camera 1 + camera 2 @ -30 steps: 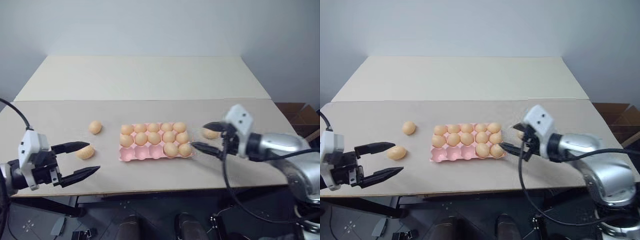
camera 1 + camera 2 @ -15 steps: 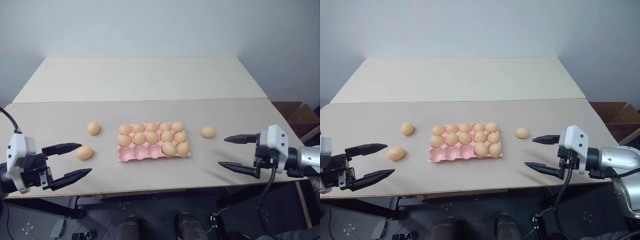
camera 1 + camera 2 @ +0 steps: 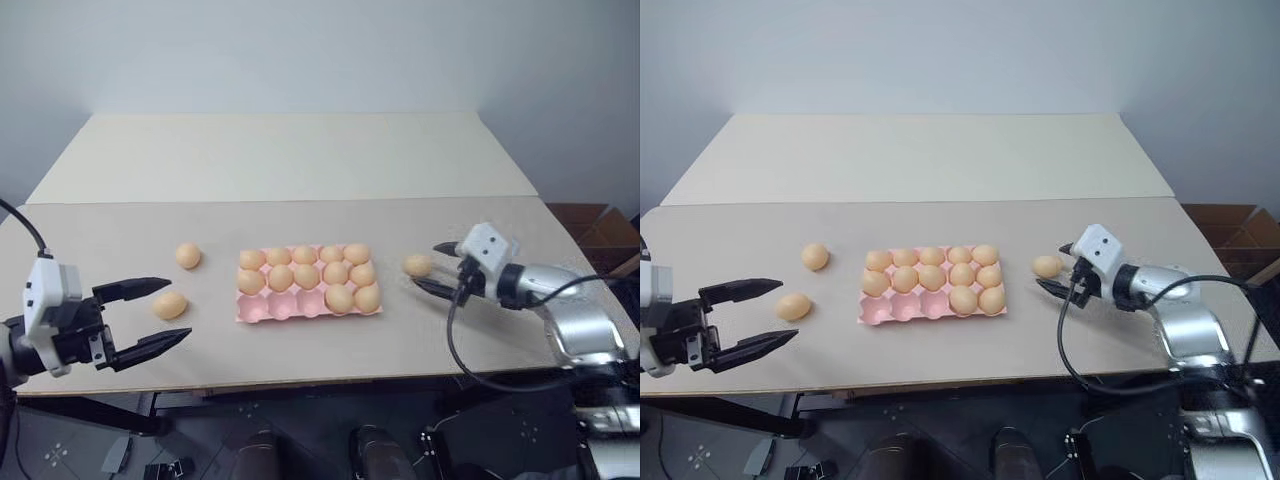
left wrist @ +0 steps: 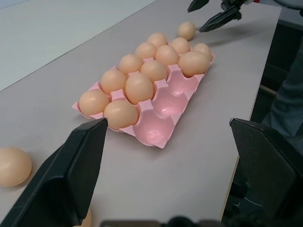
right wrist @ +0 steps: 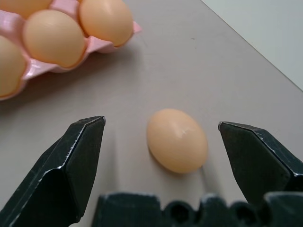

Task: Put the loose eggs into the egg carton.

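One broad pale surface (image 3: 300, 160) carries everything, and the pink egg carton (image 3: 262, 312) lies near its middle, lidless, three rows of five cups. Twelve cups hold eggs; the three empty ones sit in the near row, toward 9 o'clock. The tray looks thin and light, so a nudge could slide it; better to lower eggs straight into the cups than to push against its rim.

Both claws stand wide apart and hold nothing. The left claw (image 3: 150, 318) hovers off the near edge at about 8 o'clock from the carton. The right claw (image 3: 1058, 267) is at 3 o'clock from the carton, its black fingers (image 5: 75, 161) flanking a loose egg without touching it.

Three loose eggs show on the surface. That right-hand egg (image 5: 177, 140) lies on its side just beside the carton's 3 o'clock end, well centred between the fingers. Two more lie at 9 o'clock: one (image 3: 170, 305) just ahead of the left claw, another (image 3: 189, 255) farther back.

Each egg looks smooth, rounded and light, likely slippery and brittle, and free to roll. My judgement: take it across its widest middle, fingers square to the long axis, closing gently enough not to squirt it out or crack it.
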You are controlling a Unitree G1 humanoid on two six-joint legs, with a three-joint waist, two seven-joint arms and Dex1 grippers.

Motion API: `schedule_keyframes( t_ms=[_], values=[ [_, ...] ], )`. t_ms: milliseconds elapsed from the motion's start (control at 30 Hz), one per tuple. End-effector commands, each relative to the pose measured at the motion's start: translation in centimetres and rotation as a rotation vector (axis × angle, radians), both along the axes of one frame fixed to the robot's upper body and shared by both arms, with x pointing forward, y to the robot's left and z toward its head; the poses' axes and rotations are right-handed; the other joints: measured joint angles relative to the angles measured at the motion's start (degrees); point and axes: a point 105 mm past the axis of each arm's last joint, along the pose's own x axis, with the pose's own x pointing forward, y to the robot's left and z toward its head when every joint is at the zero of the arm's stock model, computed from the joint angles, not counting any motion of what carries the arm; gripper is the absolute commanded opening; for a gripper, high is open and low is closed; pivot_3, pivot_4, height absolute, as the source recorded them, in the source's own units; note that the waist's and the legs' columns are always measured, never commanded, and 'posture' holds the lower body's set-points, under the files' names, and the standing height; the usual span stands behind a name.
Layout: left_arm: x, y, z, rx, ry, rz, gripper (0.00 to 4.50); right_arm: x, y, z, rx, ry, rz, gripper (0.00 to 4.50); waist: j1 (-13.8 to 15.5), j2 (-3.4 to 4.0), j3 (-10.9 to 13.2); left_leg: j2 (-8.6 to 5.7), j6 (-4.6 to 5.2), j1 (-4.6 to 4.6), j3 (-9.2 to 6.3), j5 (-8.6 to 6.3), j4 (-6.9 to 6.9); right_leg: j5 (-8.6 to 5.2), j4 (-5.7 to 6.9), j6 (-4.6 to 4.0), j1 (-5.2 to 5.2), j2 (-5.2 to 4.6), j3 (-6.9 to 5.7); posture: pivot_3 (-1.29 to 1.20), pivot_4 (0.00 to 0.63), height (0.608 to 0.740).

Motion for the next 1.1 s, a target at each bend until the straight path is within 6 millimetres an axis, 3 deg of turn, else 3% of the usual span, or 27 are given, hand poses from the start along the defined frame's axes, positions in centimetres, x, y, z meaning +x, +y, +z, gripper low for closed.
schedule_keyframes(
  t_ms=[33, 133, 233, 400, 467, 567, 633, 800, 1033, 1100],
  values=[
    [-0.1, -0.3, 0.7, 0.018, -0.035, -0.015, 4.5, 1.5, 0.1, 0.0, 0.001, -0.022, -0.026, 4.46, -0.05, 0.01, 0.0, 0.0, 0.0, -0.03, -0.01, 0.0, 0.0, 0.0, 0.0, 0.0, -0.02, 0.0, 0.0, 0.0, 0.15, 0.74],
    [-0.3, -0.3, 0.8, 0.024, -0.033, -0.015, 4.5, 2.5, 0.2, -1.0, -0.006, 0.004, -0.055, 3.87, -0.1, 0.01, 0.0, 0.0, 0.0, -0.02, 0.0, 0.0, 0.0, 0.01, 0.01, 0.0, -0.02, 0.0, 0.0, 0.0, 0.15, 0.74],
    [-0.5, -0.3, 0.9, 0.031, -0.034, -0.013, 4.5, 2.7, 0.4, -1.0, 0.014, -0.002, -0.052, 2.85, -0.05, 0.02, 0.01, 0.0, 0.0, 0.0, -0.01, 0.0, 0.0, 0.01, 0.03, -0.01, -0.01, 0.0, -0.01, 0.0, 0.15, 0.74],
    [-0.8, -0.4, 0.8, 0.04, -0.036, -0.01, 4.5, 1.4, 2.0, 1.7, 0.024, -0.091, 0.015, 2.85, -0.07, 0.03, 0.01, 0.01, 0.0, 0.0, -0.02, 0.0, 0.0, 0.01, 0.05, 0.0, -0.01, -0.01, -0.01, 0.0, 0.15, 0.74],
    [-0.8, -0.3, 0.8, 0.039, -0.036, -0.008, 4.5, 0.1, 4.2, 3.8, 0.053, -0.13, 0.072, 2.85, -0.2, 0.04, 0.02, 0.03, 0.0, 0.0, -0.03, 0.0, -0.03, 0.01, 0.06, 0.01, -0.03, 0.01, -0.01, 0.0, 0.15, 0.74],
    [-0.8, -0.3, 0.8, 0.036, -0.035, -0.006, 4.5, -1.9, 7.4, 5.2, 0.084, -0.144, 0.152, 2.85, -0.22, 0.04, 0.01, 0.08, -0.01, 0.03, -0.03, 0.0, -0.04, 0.0, 0.13, -0.01, -0.06, 0.04, -0.01, 0.0, 0.15, 0.74],
    [-0.8, -0.4, 0.7, 0.029, -0.031, -0.01, 4.5, -3.4, 10.5, 5.3, 0.093, -0.137, 0.206, 2.85, -0.2, 0.04, 0.01, 0.1, -0.01, 0.07, -0.04, 0.0, -0.04, -0.01, 0.17, -0.02, -0.04, 0.06, -0.03, 0.0, 0.15, 0.74],
    [-0.6, -0.5, 0.6, 0.023, -0.029, -0.013, 4.5, -5.4, 15.3, 4.8, 0.138, -0.083, 0.284, 2.85, -0.06, 0.03, 0.01, 0.1, -0.05, 0.11, -0.05, 0.03, -0.04, -0.03, 0.22, -0.09, -0.05, 0.05, -0.04, 0.0, 0.15, 0.74],
    [-0.5, -0.6, 0.7, 0.025, -0.031, -0.013, 4.5, -5.4, 17.8, 2.6, 0.05, -0.047, 0.309, 2.85, 0.03, 0.02, 0.0, 0.0, -0.06, 0.01, -0.03, 0.03, -0.03, -0.05, 0.06, -0.14, -0.05, -0.07, -0.07, 0.0, 0.15, 0.74],
    [-0.5, -0.6, 0.7, 0.026, -0.032, -0.011, 4.5, -5.3, 18.2, 2.3, 0.034, -0.037, 0.313, 3.26, 0.0, 0.02, 0.0, 0.01, -0.06, 0.01, -0.03, 0.03, -0.04, -0.04, 0.08, -0.12, -0.05, -0.05, -0.08, 0.0, 0.15, 0.74]
  ],
)
